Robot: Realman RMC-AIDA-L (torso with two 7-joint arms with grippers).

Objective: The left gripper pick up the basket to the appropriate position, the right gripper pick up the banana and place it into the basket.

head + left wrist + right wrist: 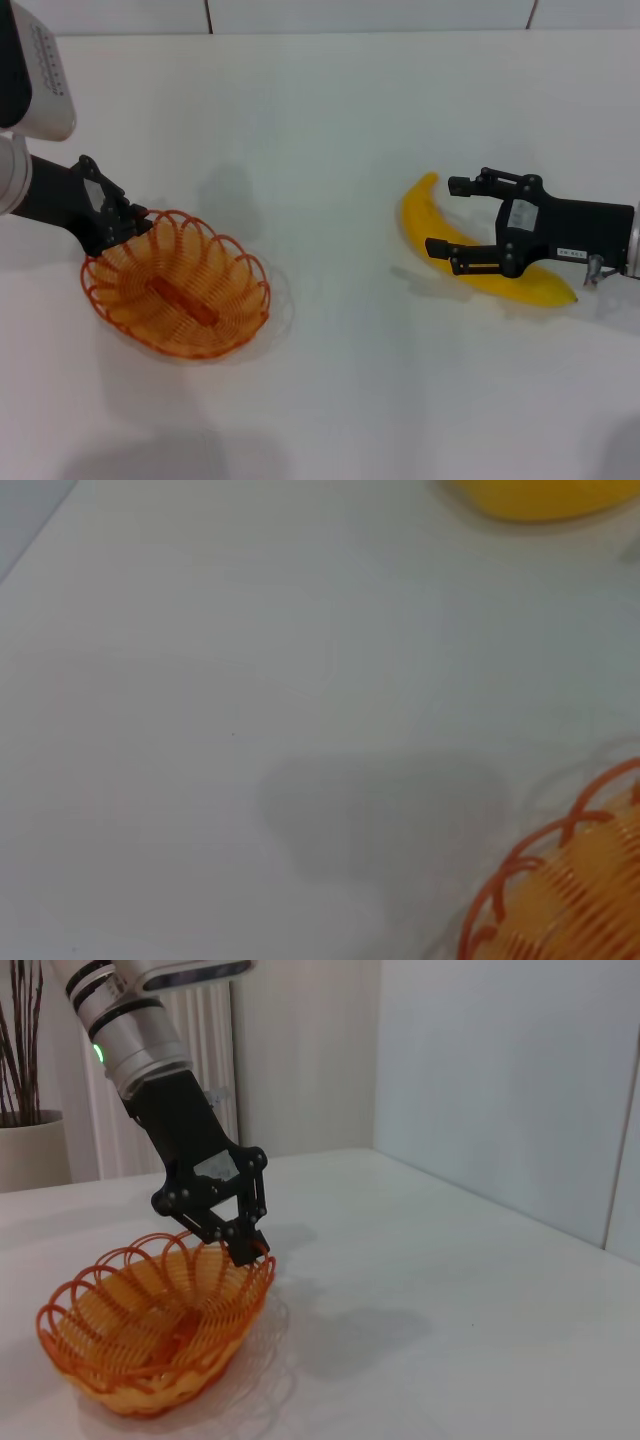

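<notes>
Now my left gripper is down at the far left rim of the basket, fingers pressed together on one of the scalloped wire loops. From the right wrist camera I can see that claw pinching the rim, and the basket sits tilted, the gripped side raised and the opposite side low against the white table. Its orange spiral bottom shows through the wires. The left wrist camera catches only an arc of the orange rim and a soft shadow on the tabletop, with a sliver of the banana at the edge of the picture.

Over on my right side, the right gripper reaches in from the right edge with its fingers spread wide. The two open-frame fingers hover above the table, one over the banana and one beyond its far side, not pressed onto it that I can see. The banana lies flat on the table, curved, one pointed end toward the far side and the other toward my right arm. Basket and banana are well apart, with bare white tabletop between them.
</notes>
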